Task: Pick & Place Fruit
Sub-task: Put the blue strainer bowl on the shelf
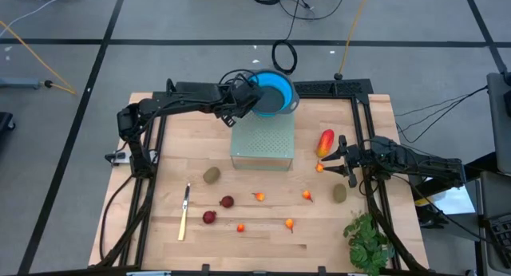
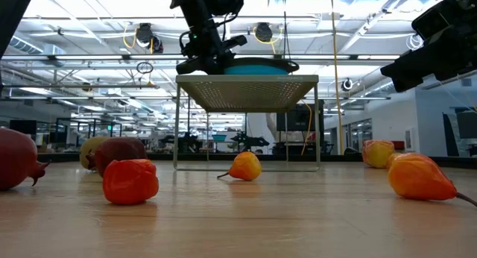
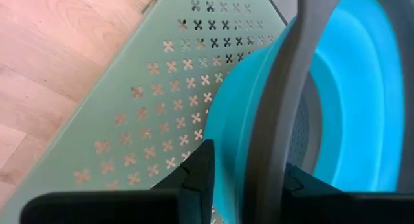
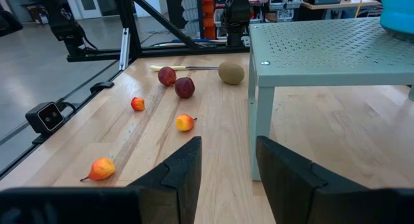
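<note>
A blue bowl [image 1: 274, 92] with a grey rim sits on the far part of a pale green perforated stand [image 1: 262, 142]. My left gripper [image 1: 246, 100] is shut on the bowl's rim on its left side. The fruit lies on the wooden table: olive ovals [image 1: 211, 175] [image 1: 340, 193], dark red rounds [image 1: 227, 202] [image 1: 209, 217], several tiny orange pieces [image 1: 259, 197] and a longer red-and-yellow piece [image 1: 325, 142]. My right gripper [image 1: 342, 163] hovers open and level at the table's right side, just right of an orange piece [image 1: 320, 168], with nothing between its fingers. My left gripper [image 3: 249, 185] has the bowl's grey rim [image 3: 272, 166] and blue wall between its two fingers. One finger [image 3: 197, 175] is on the outside of the wall, the other [image 3: 301, 185] on the inside. It comes slanting down from the table's left. The bowl's bottom rests on the stand [image 3: 162, 101].
A yellow-handled knife [image 1: 184, 212] lies near the front left. A leafy green plant [image 1: 369, 240] stands at the front right corner. Black frame rails run along both table sides. Bare wood shows between the stand and the fruit.
</note>
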